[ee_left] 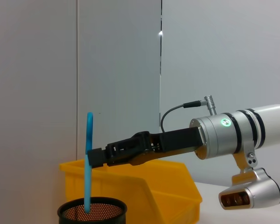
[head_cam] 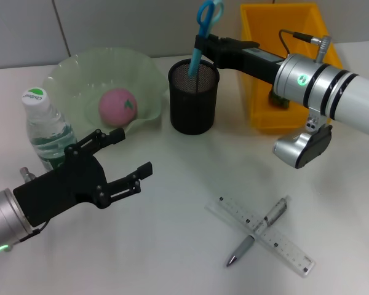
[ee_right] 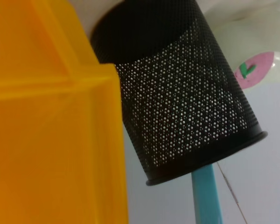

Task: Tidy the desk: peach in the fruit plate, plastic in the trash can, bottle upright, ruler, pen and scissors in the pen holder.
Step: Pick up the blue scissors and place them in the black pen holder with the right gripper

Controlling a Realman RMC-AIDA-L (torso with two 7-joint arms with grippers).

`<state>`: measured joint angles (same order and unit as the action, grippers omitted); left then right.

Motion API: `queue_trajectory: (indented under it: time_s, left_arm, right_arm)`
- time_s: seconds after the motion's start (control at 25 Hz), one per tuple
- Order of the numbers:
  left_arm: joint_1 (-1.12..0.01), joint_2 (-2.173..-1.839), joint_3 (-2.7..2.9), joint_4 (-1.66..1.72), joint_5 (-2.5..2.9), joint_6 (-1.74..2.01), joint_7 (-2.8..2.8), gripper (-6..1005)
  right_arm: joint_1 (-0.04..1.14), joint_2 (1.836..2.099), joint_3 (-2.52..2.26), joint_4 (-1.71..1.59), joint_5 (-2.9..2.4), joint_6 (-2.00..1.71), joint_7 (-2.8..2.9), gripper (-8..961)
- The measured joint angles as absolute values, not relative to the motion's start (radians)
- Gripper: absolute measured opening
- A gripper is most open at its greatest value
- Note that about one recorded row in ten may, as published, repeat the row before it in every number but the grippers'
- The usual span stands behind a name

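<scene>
My right gripper (head_cam: 201,45) is shut on the blue-handled scissors (head_cam: 208,13), which stand upright with their tips inside the black mesh pen holder (head_cam: 194,101). From the left wrist view the scissors (ee_left: 88,158) dip into the holder (ee_left: 92,212). The pink peach (head_cam: 117,107) lies in the pale green fruit plate (head_cam: 86,74). A capped bottle (head_cam: 46,129) stands upright at the left. Just in front of it my left gripper (head_cam: 132,152) hovers open and empty. A clear ruler (head_cam: 283,246) and a grey pen (head_cam: 261,230) lie crossed on the table at the front right.
The yellow trash can (head_cam: 264,37) stands right of the pen holder, behind my right arm. A white tabletop (head_cam: 172,246) stretches between my left gripper and the ruler.
</scene>
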<state>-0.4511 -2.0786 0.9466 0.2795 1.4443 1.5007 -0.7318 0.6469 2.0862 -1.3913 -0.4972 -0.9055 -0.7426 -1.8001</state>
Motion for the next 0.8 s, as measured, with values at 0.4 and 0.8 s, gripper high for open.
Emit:
queue_trajectory:
  time_s: [0.4,0.8]
  left_arm:
    - [-0.452,-2.079,0.943,0.273,1.433,1.507,-0.692,844]
    - [-0.447,-2.079,0.948,0.268,1.417,1.516,-0.671,843]
  right_arm:
    - [0.652,2.092,-1.401,-0.493,-0.879,-0.719,-1.854,244]
    - [0.648,2.092,-1.545,-0.491,-0.671,-0.695,-1.91,298]
